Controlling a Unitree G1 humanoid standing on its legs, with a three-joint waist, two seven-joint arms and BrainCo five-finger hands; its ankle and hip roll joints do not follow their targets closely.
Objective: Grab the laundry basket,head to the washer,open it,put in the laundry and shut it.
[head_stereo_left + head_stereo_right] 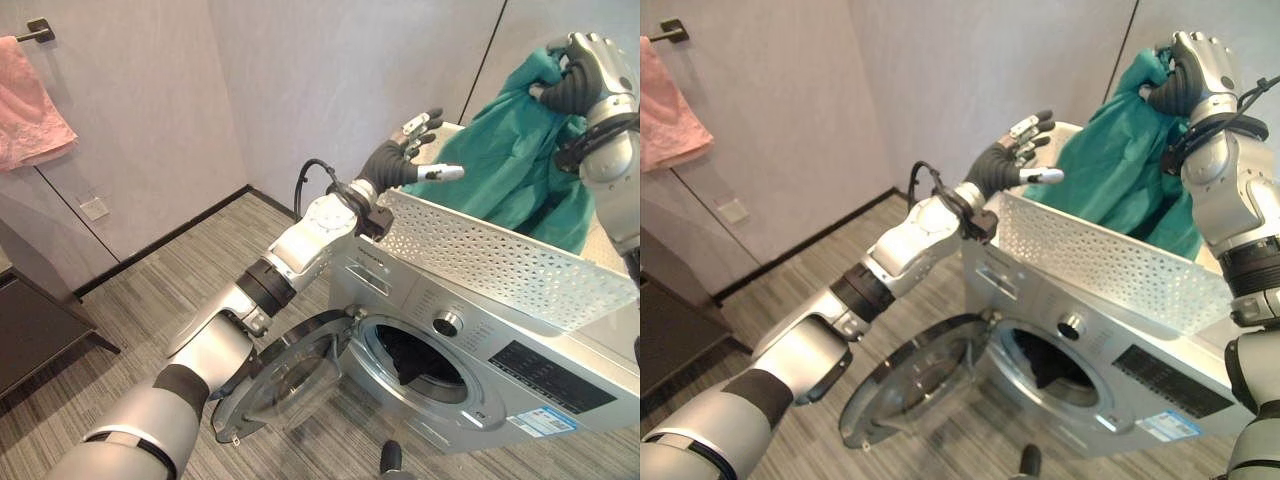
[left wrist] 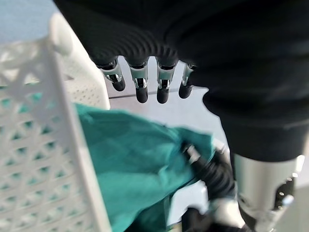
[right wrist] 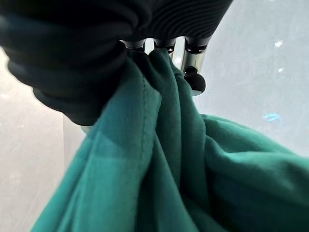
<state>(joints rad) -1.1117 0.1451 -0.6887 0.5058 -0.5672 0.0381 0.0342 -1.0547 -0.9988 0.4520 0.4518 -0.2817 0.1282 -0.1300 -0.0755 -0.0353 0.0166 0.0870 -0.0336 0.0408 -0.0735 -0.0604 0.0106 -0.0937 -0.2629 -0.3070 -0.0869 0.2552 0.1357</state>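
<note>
Laundry (image 1: 510, 160): green cloth lifted from white basket (image 1: 480, 255) atop washer (image 1: 470, 370)
Right hand (image 1: 580, 75): at 1 o'clock, clenched on cloth
Left hand (image 1: 405, 155): fingers spread, holding nothing, over basket rim
Door (image 1: 290, 385): open

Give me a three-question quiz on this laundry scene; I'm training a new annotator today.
1. True or false: the washer door is open.
2. The right hand grips: A) the pink towel B) the green garment C) nothing.
3. Where does the white basket sit?

Key:
1. True; it hangs open in front of the drum.
2. B; its fingers are curled into the cloth, lifting it above the basket.
3. On top of the washer, with the left hand open by its end.
</note>
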